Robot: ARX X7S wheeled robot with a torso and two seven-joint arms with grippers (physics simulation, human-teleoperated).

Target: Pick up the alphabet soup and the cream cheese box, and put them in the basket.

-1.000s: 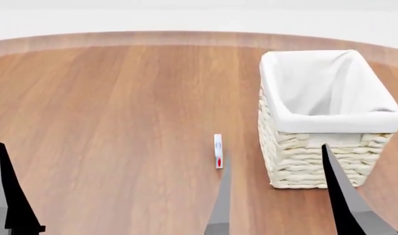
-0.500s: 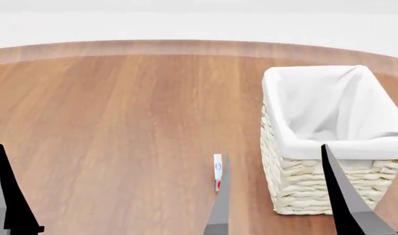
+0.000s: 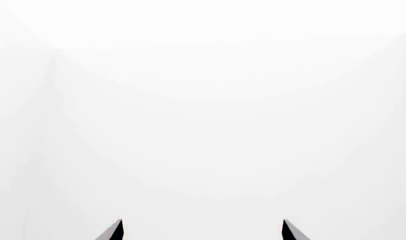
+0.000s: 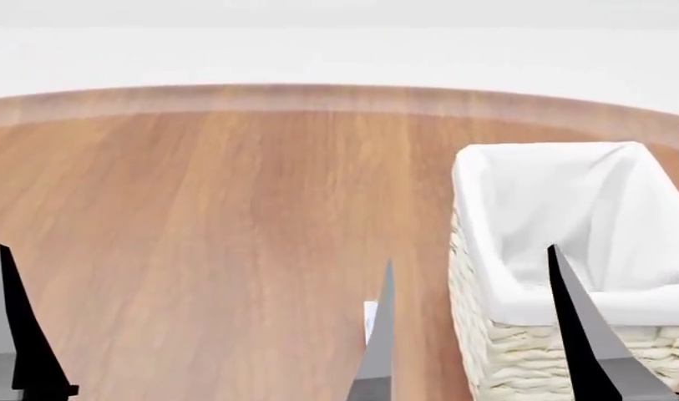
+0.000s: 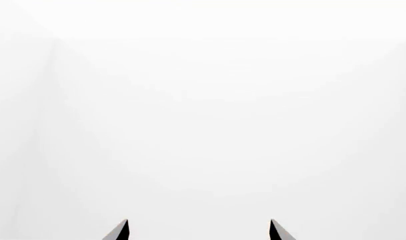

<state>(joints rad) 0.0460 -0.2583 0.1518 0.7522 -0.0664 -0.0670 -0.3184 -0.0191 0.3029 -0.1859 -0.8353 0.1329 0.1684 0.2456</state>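
Around the middle of the tabletop [image 4: 205, 234], only a sliver of the cream cheese box [image 4: 368, 317] shows in the head view, a white scrap just left of one finger of the right gripper [image 4: 473, 326] and largely hidden behind it. It sits close to the basket [image 4: 506, 351], which stands toward the right side with its cloth lining open upward. The box lies ahead of the right gripper's inner finger, so I judge the right arm the nearer one; its long axis cannot be read from so small a visible piece. The left gripper [image 3: 201, 231] hangs well off to the left, over bare wood. Both grippers are spread wide with nothing between the fingers: each wrist view shows two dark tips apart against blank white, so both arms seem to be raised and pointing forward, not down at the table. The alphabet soup is in none of the views. Reaching the box calls for the right arm to tip down and shift inward.
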